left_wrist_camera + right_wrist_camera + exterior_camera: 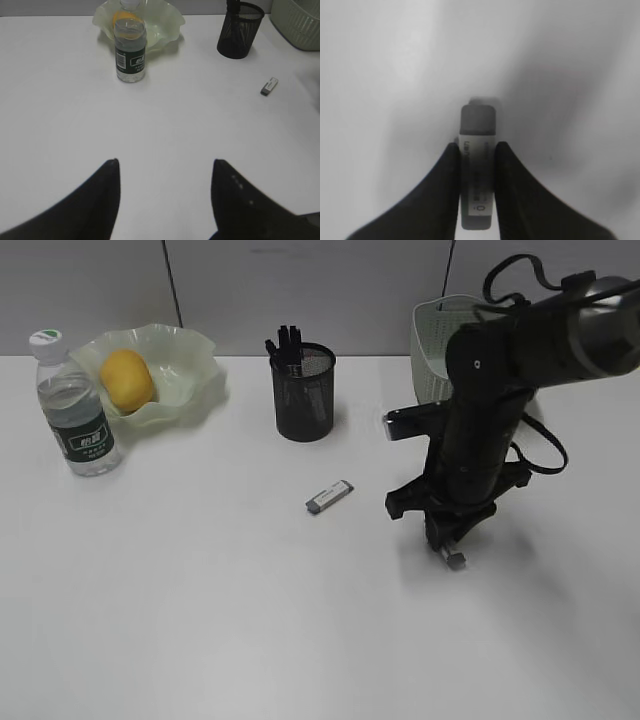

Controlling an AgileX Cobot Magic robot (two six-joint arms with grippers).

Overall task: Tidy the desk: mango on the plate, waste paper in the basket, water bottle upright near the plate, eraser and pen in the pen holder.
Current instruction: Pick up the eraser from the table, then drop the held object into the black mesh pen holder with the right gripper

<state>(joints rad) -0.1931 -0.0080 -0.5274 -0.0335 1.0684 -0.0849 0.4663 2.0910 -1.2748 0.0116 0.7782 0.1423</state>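
My right gripper points down at the desk and is shut on a grey-and-white eraser, whose end shows at the fingertips. A second eraser lies loose left of that arm. The mango lies in the wavy green plate, with the water bottle upright beside it. Dark pens stand in the black mesh pen holder. My left gripper hovers open over bare desk, holding nothing. No waste paper is in view.
The green woven basket stands at the back right, partly hidden behind the right arm. A grey partition wall runs along the desk's far edge.
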